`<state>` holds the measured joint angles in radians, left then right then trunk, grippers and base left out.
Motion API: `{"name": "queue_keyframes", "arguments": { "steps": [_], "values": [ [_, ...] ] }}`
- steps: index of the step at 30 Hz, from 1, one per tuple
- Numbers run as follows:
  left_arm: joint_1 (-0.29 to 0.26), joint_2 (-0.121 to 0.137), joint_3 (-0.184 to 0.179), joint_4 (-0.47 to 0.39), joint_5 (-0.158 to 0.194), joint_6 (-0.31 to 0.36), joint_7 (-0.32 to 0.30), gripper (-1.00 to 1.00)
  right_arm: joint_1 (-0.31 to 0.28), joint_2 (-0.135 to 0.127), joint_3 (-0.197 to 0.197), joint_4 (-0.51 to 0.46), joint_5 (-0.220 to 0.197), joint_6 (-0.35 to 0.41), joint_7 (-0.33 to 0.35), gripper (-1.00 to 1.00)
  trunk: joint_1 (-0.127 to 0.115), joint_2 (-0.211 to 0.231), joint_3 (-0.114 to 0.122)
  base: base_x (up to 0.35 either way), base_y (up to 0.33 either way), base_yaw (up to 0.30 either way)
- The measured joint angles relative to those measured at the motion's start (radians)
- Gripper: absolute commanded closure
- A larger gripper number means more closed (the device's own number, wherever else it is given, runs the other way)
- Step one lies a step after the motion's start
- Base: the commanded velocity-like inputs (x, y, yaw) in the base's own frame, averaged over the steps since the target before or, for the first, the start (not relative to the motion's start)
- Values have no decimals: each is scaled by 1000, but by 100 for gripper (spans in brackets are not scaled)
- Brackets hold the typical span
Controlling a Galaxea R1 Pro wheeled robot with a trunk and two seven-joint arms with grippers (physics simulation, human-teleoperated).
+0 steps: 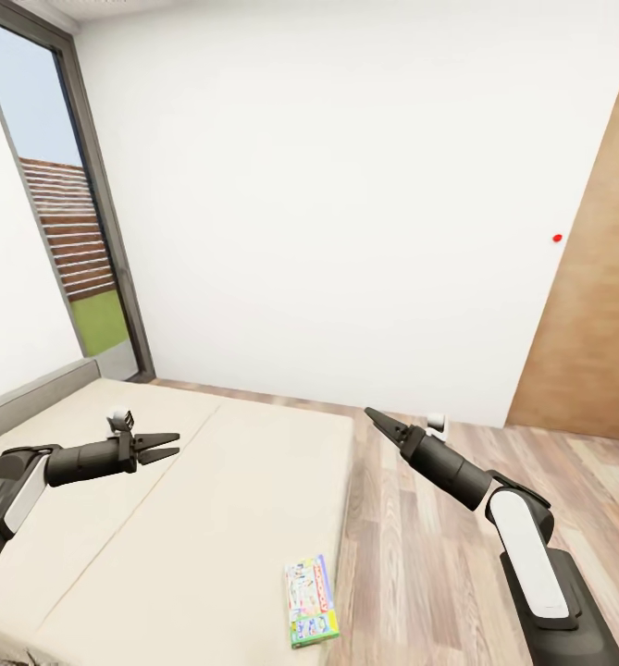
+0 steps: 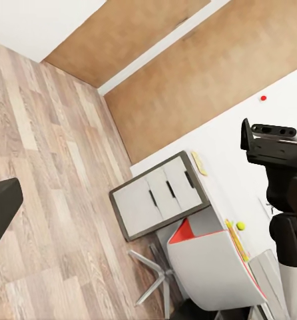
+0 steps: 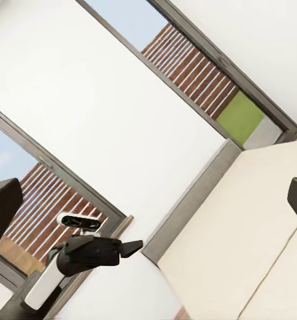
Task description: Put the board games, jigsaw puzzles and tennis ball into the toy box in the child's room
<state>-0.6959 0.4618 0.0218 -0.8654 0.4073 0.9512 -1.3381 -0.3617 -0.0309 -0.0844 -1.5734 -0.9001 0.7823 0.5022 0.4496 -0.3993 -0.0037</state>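
Head view: your left gripper (image 1: 166, 446) hovers over bed (image 1: 207, 518), jaws apart; right gripper (image 1: 380, 421) jaws apart; board game (image 1: 311, 599) on mattress.

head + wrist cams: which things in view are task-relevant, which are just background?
Task things:
- board game, green-edged, flat on the bed near its floor-side edge
- tennis ball on the table
- left end effector, open, empty
- right end effector, open, empty

Background:
- window
- wooden door
- chair
- drawer unit
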Motion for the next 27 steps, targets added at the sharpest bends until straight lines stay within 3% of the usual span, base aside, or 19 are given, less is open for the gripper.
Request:
{"name": "queue_keyframes", "arguments": {
  "steps": [6,21,27],
  "values": [
    [0,0,0,0,0,0,0,-100,0,0,0,1,0,0,2,-100,0,0,0,-1,-172,173],
    [0,0,-1,0,0,0,0,-100,0,0,0,0,0,0,5,-100,0,0,0,0,-95,25],
    [0,0,0,0,0,0,0,-100,0,-1,0,0,0,0,5,-100,0,0,0,0,-127,155]
  ]
}}
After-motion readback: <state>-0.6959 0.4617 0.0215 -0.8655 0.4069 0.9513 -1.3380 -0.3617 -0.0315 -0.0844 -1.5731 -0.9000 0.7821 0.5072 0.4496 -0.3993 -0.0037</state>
